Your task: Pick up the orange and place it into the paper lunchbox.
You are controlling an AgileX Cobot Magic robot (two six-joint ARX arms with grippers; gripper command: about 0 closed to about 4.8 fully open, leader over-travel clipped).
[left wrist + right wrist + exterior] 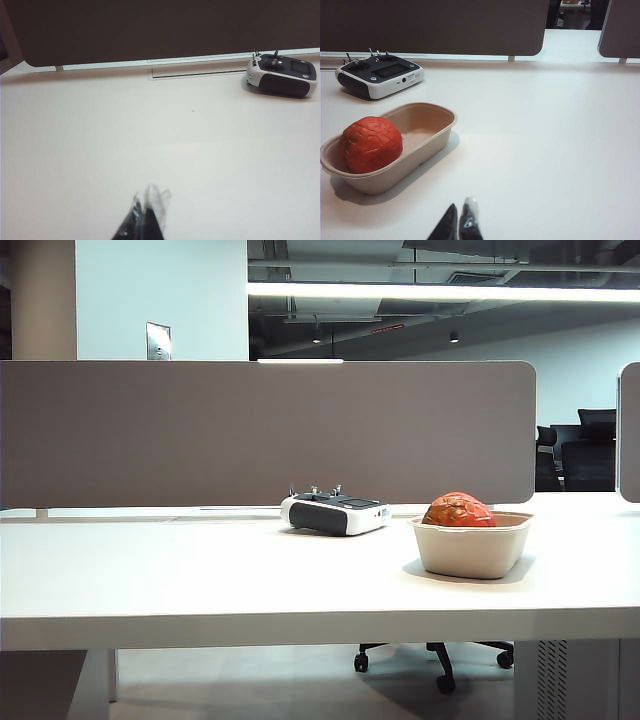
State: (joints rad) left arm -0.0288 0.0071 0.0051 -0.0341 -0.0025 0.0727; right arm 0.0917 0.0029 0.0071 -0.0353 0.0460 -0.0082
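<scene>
The orange [458,510] lies inside the paper lunchbox [470,552], on the right part of the white table. In the right wrist view the orange [371,144] rests at one end of the lunchbox [434,134], whose other end is bare. My right gripper [461,206] is shut and holds nothing. It hovers over bare table a short way from the box. My left gripper [146,201] is also shut and holds nothing, over bare table far from the box. Neither gripper shows in the exterior view.
A white-and-black handheld controller [334,512] sits behind and left of the lunchbox, near the grey partition [260,430]. It also shows as the controller [282,76] and the controller [380,75] in the wrist views. An office chair base [440,655] stands under the table.
</scene>
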